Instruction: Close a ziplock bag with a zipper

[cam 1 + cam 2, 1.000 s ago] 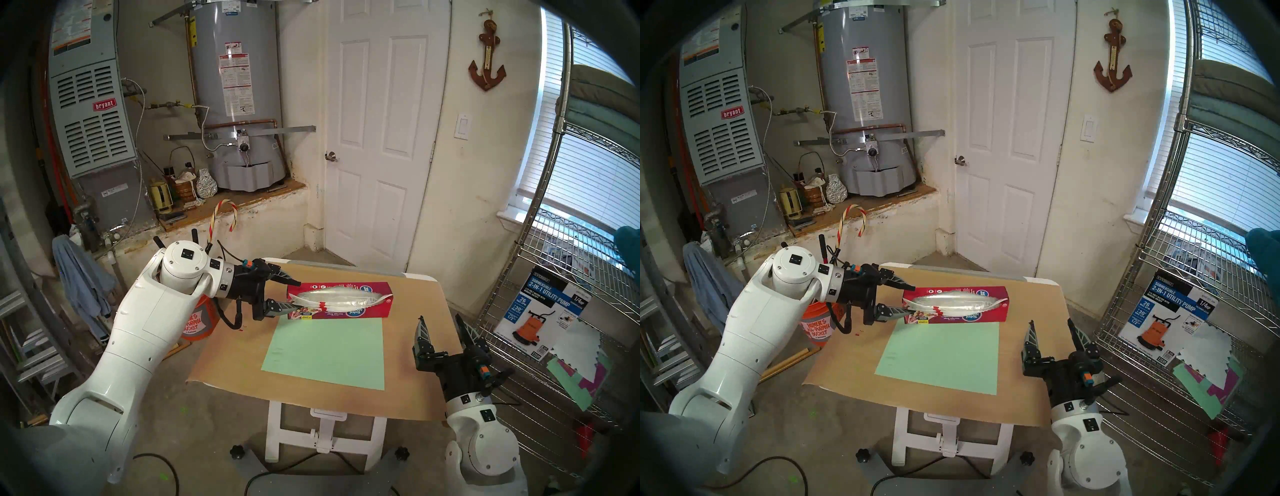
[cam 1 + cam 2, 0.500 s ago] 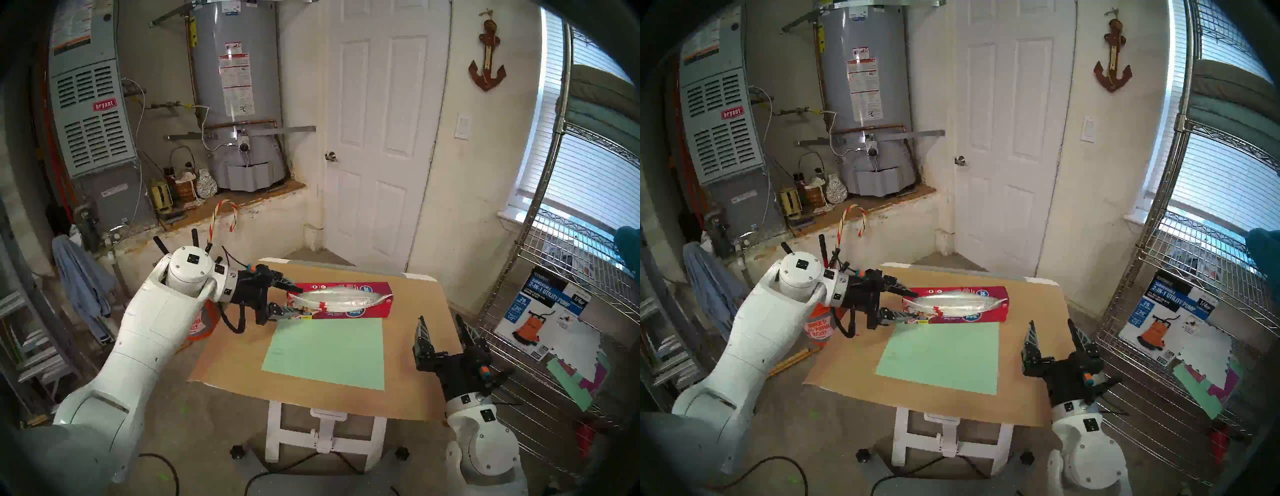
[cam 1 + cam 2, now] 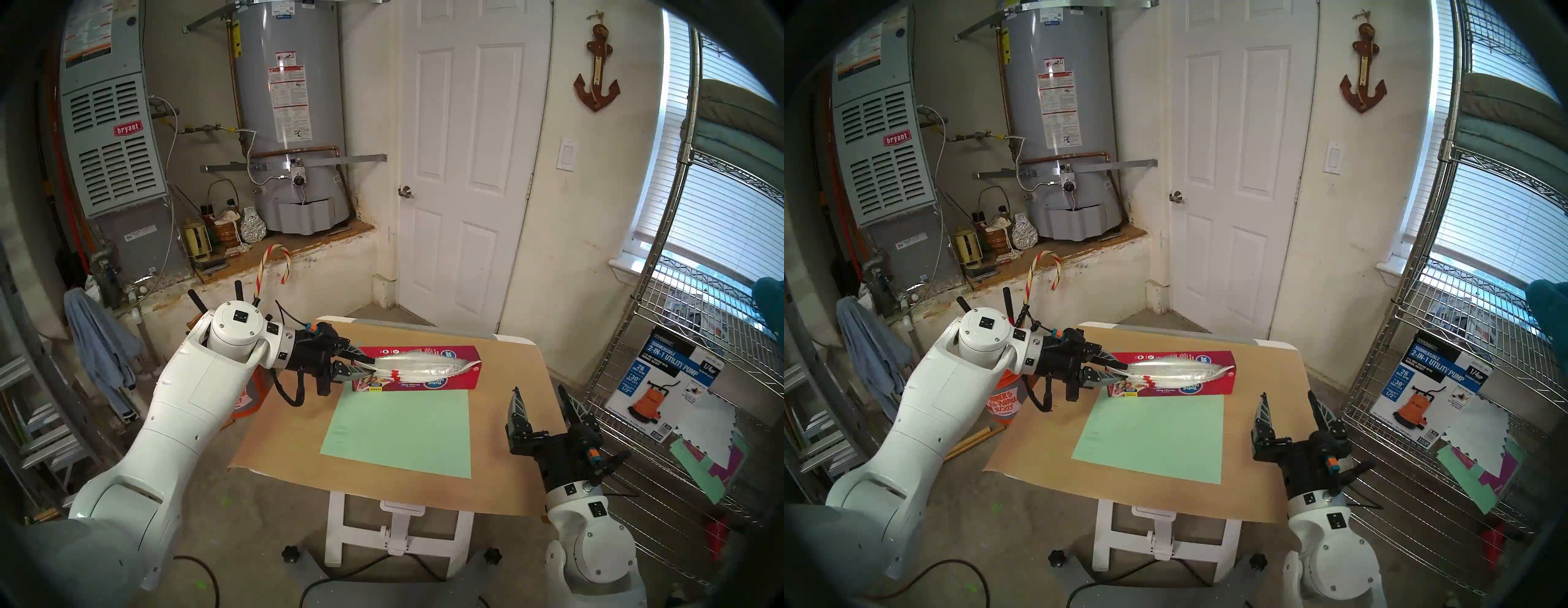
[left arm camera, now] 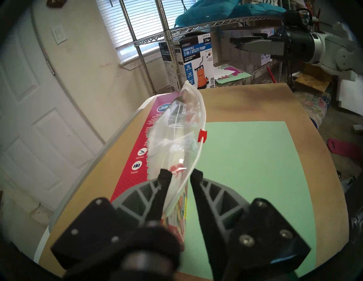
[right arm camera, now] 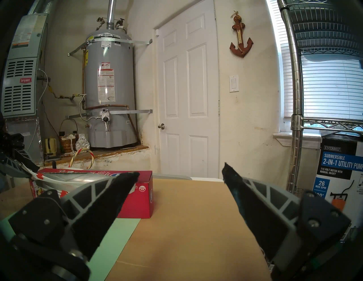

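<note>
1. Fingers (image 4: 164,177) of left gripper (image 4: 179,174) narrowed around near end of ziplock bag (image 4: 182,125), slim gap left at the tips; firm pinch or not, cannot tell.
2. Bag lying lengthwise on top of red box (image 3: 428,384), white zipper (image 4: 197,157) along its edge, red slider (image 4: 202,135) partway along.
3. Box beyond green sheet (image 3: 403,429) on table (image 3: 509,373).
4. Right gripper (image 3: 541,397) well apart from box, spread wide, holding nothing.

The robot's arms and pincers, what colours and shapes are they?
Both arms are chunky, glossy white shells with rounded joints and small black square marks. Each wrist ends in a black block with an orange-and-teal plug and looping black cables. The left pincer and right pincer each have two pointed fingers: grey triangles with ribbed cut-outs and black pads on the inner faces.
</note>
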{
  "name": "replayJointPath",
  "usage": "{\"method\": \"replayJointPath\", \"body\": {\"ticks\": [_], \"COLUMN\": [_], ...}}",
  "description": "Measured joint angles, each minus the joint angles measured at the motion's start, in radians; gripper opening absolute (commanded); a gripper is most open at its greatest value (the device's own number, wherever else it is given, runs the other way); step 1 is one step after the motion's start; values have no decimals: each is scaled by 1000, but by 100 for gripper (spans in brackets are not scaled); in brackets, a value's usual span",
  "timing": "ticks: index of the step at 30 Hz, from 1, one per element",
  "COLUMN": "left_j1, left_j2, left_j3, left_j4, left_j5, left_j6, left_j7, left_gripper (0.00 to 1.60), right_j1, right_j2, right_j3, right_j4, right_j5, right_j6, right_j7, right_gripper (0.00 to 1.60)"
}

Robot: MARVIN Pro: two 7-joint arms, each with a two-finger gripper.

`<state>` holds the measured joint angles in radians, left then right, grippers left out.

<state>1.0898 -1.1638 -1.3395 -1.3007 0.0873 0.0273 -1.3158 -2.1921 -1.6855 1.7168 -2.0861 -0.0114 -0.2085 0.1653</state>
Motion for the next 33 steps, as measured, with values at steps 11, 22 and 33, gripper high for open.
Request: {"method": "replayJointPath", "body": {"ticks": [11, 22, 33], "left_j1": [-1, 6, 20], "left_j2": [-1, -1, 4], "left_j3": [1, -7, -16], "left_j4": [0, -15, -31], "left_j5": [2, 3, 2], "left_j6": [16, 18, 6], "left_j7": [-14, -8, 1], "left_gripper": [0, 0, 0], "right_j1": [0, 0, 75], "right_j2": [0, 25, 136], "right_j3": [0, -8, -49], "right_j4": [0, -7, -30], "right_j5": [0, 6, -75], "right_j6": [0, -3, 20], "right_j7": [0, 49, 193], "right_gripper": [160, 160, 160]}}
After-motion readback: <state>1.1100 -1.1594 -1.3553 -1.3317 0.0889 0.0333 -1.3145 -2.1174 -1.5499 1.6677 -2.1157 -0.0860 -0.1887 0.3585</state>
